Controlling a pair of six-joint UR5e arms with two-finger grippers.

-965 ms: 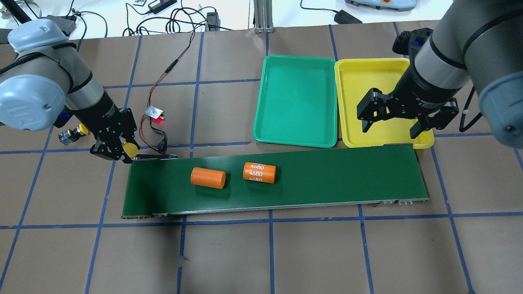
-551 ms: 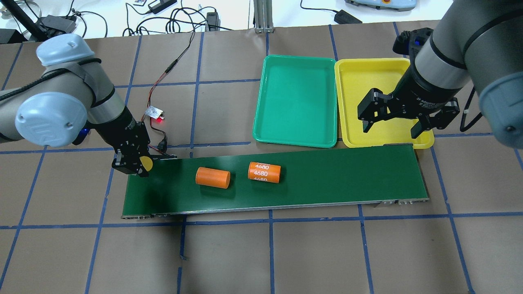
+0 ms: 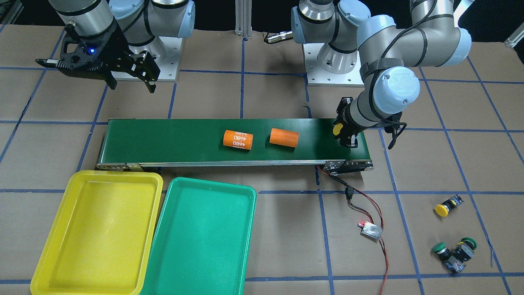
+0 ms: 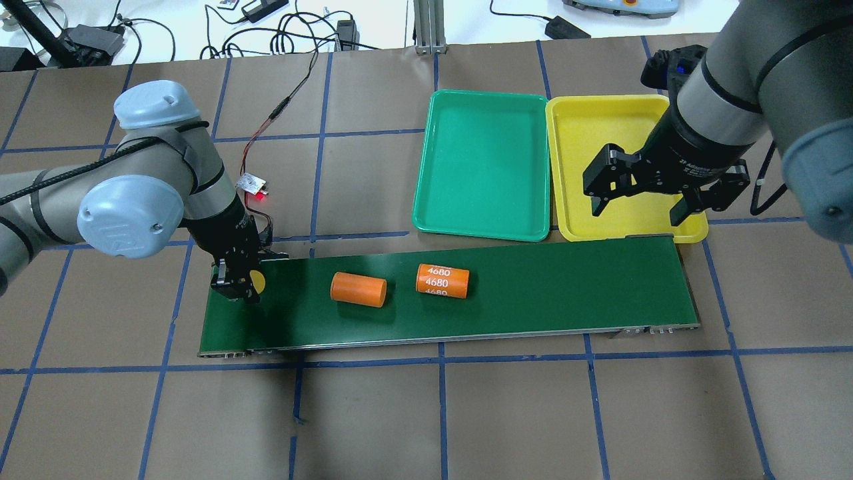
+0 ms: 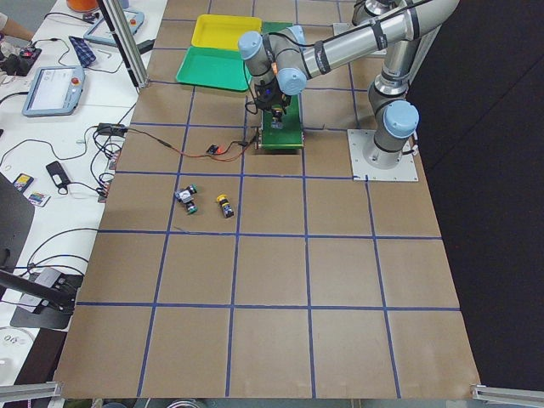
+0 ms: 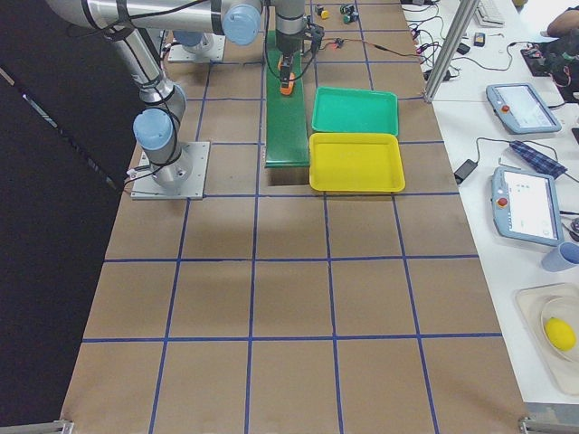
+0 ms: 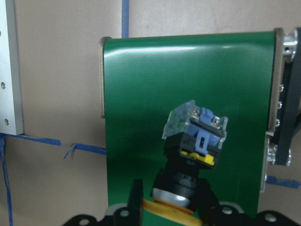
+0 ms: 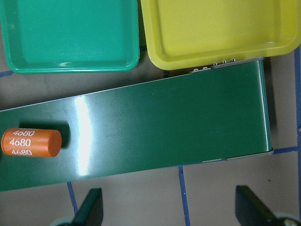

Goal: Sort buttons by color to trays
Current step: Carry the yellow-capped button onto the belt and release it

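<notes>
My left gripper (image 4: 240,285) is shut on a yellow-capped button (image 7: 195,136), held low over the left end of the belt, grey-blue block pointing away from the wrist. One more yellow button (image 3: 443,209) and two green buttons (image 3: 439,247) lie on the paper beyond that belt end. They are hidden in the overhead view. The teal tray (image 4: 483,167) and the yellow tray (image 4: 600,120) sit side by side behind the belt's right half, both bare. Open and holding nothing, my right gripper (image 4: 636,212) hangs over the belt's right half.
Two orange cylinders (image 4: 358,289) (image 4: 442,281) lie on the dark-green conveyor belt (image 4: 566,287). A small circuit board (image 4: 252,183) with a red light and wires sits behind the belt's left end. Cables and teach pendants lie on the far white bench.
My left arm has moved a little right and down with the yellow button, at the belt's left end. Both orange cylinders have drifted right. The right arm has stayed still.
</notes>
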